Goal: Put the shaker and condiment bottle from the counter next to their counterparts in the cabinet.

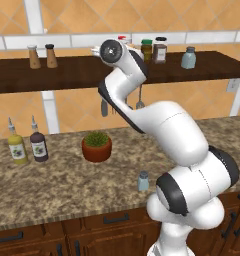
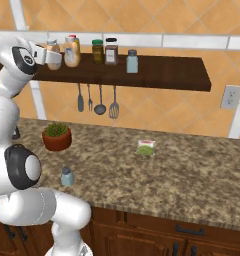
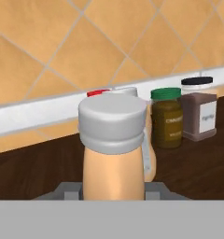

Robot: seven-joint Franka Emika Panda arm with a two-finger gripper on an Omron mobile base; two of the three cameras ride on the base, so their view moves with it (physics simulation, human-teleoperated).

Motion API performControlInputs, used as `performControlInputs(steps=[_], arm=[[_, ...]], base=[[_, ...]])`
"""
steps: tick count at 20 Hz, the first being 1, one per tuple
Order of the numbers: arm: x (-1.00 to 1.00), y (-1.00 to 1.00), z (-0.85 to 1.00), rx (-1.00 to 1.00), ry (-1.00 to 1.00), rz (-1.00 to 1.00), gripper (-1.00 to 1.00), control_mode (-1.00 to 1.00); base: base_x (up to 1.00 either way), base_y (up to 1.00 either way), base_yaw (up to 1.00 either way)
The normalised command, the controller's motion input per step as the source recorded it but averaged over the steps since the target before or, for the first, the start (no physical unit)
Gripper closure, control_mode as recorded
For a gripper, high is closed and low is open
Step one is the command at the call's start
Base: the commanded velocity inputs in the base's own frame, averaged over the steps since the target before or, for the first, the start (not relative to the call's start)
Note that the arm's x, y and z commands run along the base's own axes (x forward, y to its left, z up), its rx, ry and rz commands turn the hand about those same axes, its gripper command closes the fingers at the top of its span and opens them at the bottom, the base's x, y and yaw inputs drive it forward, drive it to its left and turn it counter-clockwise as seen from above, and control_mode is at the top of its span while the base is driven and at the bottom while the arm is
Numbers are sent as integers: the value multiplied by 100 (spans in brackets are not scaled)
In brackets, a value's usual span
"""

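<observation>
- Condiment bottle (image 3: 113, 154): upright, long axis vertical, clamped between the claw (image 2: 54, 56) jaws; you hold it over the shelf (image 2: 157, 75) around its middle.
- Key relation: wider peach bottle (image 2: 71, 51) stands just beside yours, on the side toward the jars (image 2: 104, 51); set down next to it, likely a short lowering.
- Arm: raised high, wrist level with the shelf, hand pointing at the tiled wall.
- Shaker (image 1: 143, 181): on the counter (image 2: 192, 185) near its front edge, not yet moved; its twin (image 2: 132, 61) waits right of the jars.

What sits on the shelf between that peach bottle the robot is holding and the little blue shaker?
In the right base view, a green-lidded jar and a black-lidded jar stand between the held condiment bottle and the look-alike shaker.
</observation>
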Motion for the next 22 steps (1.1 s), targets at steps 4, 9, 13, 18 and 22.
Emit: performControlInputs(steps=[4, 9, 13, 18, 22], arm=[[30, 18, -6, 0, 0, 0, 100, -100], [21, 11, -13, 0, 0, 0, 100, -100], [43, 3, -6, 0, 0, 0, 100, -100], [19, 1, -9, 0, 0, 0, -100, -100], [0, 0, -2, 0, 0, 0, -100, -100]], base=[[0, 0, 0], [0, 0, 0], [0, 0, 0], [0, 0, 0], [0, 0, 0]])
